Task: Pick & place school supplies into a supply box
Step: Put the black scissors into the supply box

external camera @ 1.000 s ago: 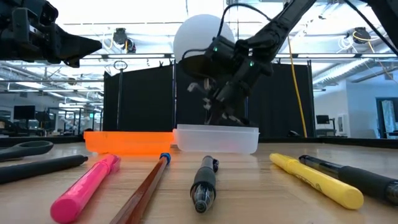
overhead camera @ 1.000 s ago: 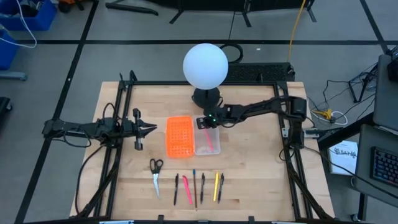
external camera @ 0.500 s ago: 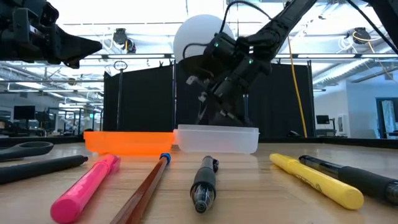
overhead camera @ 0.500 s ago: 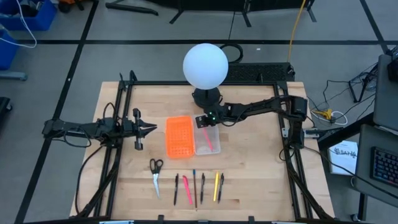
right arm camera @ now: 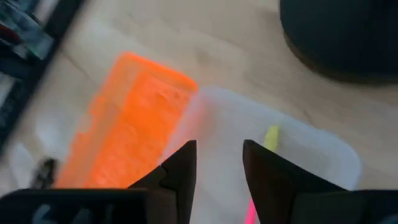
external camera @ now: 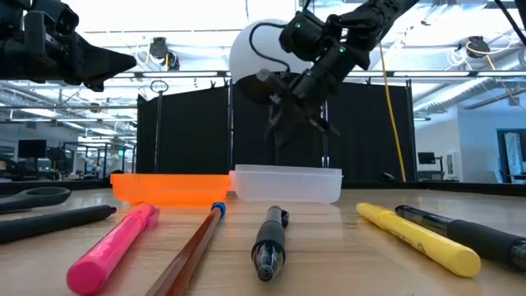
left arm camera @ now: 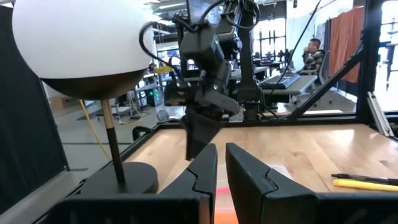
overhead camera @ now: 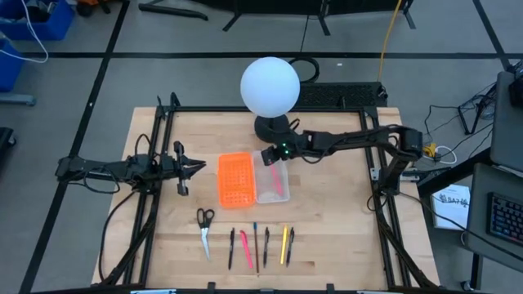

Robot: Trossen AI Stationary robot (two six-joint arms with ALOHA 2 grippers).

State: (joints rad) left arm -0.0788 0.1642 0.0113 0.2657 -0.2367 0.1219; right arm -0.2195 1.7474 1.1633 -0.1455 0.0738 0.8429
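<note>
Supply box (overhead camera: 272, 184) holds pink pen (overhead camera: 276, 181) — right tool (overhead camera: 267, 158) empty above, fingers apart.

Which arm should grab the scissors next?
Left, probably. The left gripper waits empty on the scissors' side of the table, with the orange piece between them and the right gripper, which is raised over the supply box's far end.

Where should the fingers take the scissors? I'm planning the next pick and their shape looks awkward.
Probably at the closed silver blades just below the black handles, coming straight down from above. The scissors lie flat on the table, handles toward the orange piece, with clear wood on both sides of the narrow blades.
</note>
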